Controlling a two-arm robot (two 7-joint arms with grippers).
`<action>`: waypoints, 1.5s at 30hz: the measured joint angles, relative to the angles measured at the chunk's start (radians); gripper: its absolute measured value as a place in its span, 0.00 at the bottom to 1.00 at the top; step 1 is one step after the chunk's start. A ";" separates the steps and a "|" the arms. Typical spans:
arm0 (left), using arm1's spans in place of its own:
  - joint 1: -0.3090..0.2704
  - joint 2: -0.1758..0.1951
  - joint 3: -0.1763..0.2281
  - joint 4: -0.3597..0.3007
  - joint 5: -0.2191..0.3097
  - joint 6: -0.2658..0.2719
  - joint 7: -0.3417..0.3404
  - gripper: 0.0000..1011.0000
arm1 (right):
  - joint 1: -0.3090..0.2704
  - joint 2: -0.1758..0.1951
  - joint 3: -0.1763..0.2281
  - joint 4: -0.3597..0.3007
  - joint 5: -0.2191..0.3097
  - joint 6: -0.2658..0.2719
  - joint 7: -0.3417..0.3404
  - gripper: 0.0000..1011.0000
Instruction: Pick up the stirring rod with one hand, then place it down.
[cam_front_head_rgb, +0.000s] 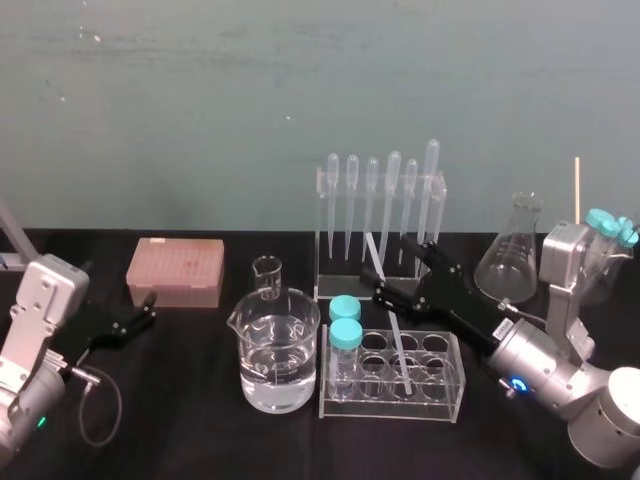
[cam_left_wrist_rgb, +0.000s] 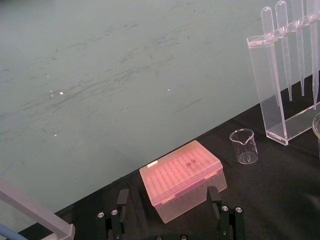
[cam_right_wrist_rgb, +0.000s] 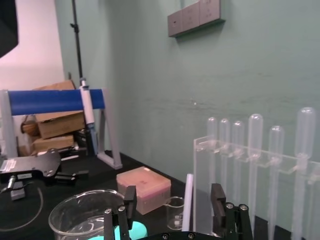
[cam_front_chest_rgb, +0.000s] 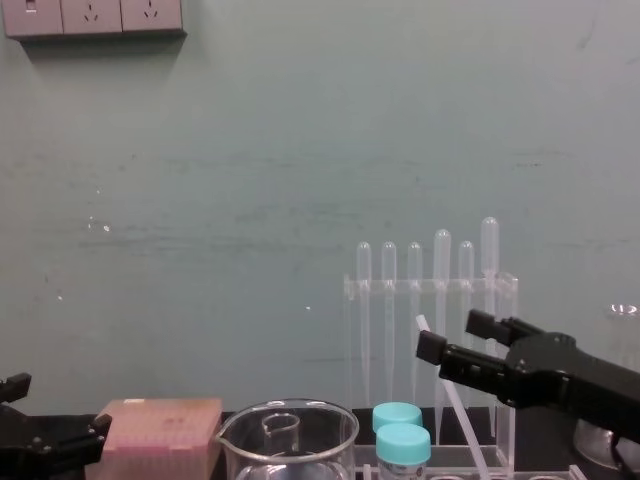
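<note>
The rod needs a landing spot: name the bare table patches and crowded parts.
Bare: table between left gripper and large beaker, before the pink box. Crowded: tube rack, pipette stand, flask, where the right gripper straddles the stirring rod.

The stirring rod (cam_front_head_rgb: 398, 345) looks like smooth, milky translucent plastic, and the beaker (cam_front_head_rgb: 262, 335) is clear, glossy glass. The tube rack (cam_front_head_rgb: 392, 408) is shiny clear plastic, the pink box (cam_front_head_rgb: 175, 270) frosted plastic, and the table cover (cam_front_head_rgb: 180, 400) matt black cloth.
</note>
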 joint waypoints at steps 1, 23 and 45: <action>0.000 0.000 0.000 0.000 0.000 0.000 0.000 0.99 | -0.013 0.003 0.007 -0.018 -0.004 0.004 -0.017 0.94; 0.000 0.000 0.000 0.000 0.000 0.000 0.000 0.99 | -0.161 -0.004 0.159 -0.072 -0.265 0.067 -0.541 0.99; 0.000 0.000 0.000 0.000 0.000 0.000 0.000 0.99 | -0.161 -0.006 0.160 -0.068 -0.267 0.073 -0.542 0.99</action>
